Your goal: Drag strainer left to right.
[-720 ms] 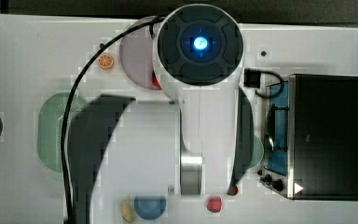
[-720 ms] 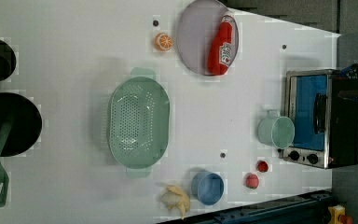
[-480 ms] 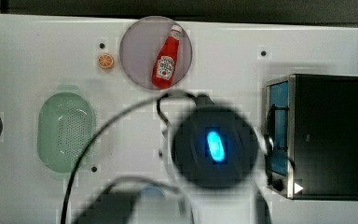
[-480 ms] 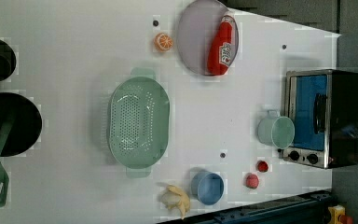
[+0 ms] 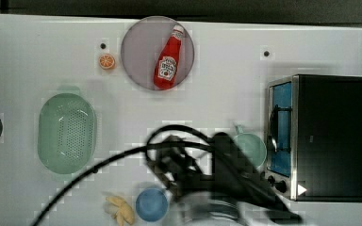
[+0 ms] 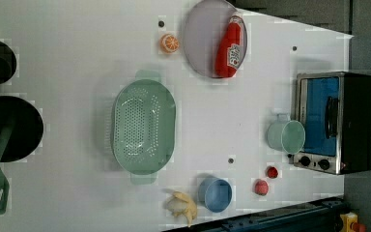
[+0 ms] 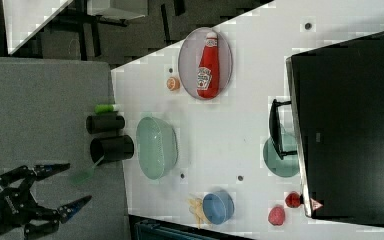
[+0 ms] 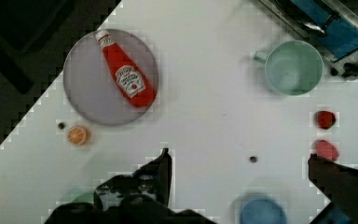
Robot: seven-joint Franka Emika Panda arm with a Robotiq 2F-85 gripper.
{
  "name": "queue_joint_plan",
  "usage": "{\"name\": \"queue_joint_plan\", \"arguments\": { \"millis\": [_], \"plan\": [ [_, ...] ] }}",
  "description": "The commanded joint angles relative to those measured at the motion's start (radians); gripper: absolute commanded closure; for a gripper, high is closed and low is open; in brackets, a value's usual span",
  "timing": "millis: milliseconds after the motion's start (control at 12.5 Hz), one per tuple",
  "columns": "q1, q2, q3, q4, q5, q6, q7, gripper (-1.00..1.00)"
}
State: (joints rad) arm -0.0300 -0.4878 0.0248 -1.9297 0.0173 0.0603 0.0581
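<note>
Arm: blurred and dark (image 5: pixel 217 179) at the top view's bottom edge, between the blue bowl (image 5: pixel 151 205) and the mug (image 6: pixel 286 137).
Claw: in the wrist view the claw (image 8: pixel 237 155) has its fingers wide apart, with nothing between them and bare white surface (image 5: pixel 217 94) beneath.
Near edge: the blue bowl sits just beside a peeled banana (image 5: pixel 119 209).
Strainer: the strainer (image 5: pixel 67 133) rests open side up on the top view's left part of the surface, a tab handle at each end. It is well apart from the claw, and nothing touches it.
Mug: upright, just beside the toaster oven (image 5: pixel 330 136) on the top view's right.
Far edge: a ketchup bottle (image 5: pixel 167 66) lies on the round plate (image 5: pixel 139 52), with an orange half (image 5: pixel 106 61) just beside the plate.
</note>
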Motion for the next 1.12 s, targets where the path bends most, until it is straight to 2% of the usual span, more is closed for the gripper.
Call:
{"name": "queue_joint_plan", "arguments": {
  "millis": [80,400,640,880,1120],
  "plan": [
    [0.052,0.167,0.171,-0.071,0.018,0.009,0.188,-1.00],
    [0.055,0.323,0.390,-0.077,0.017,0.133,0.608,-1.00],
    [0.057,0.471,0.503,-0.107,0.015,0.290,0.845,-1.00],
    [0.059,0.620,0.544,-0.165,0.013,0.476,1.041,-1.00],
    [0.062,0.750,0.543,-0.238,0.012,0.717,1.122,-1.00]
  ]
}}
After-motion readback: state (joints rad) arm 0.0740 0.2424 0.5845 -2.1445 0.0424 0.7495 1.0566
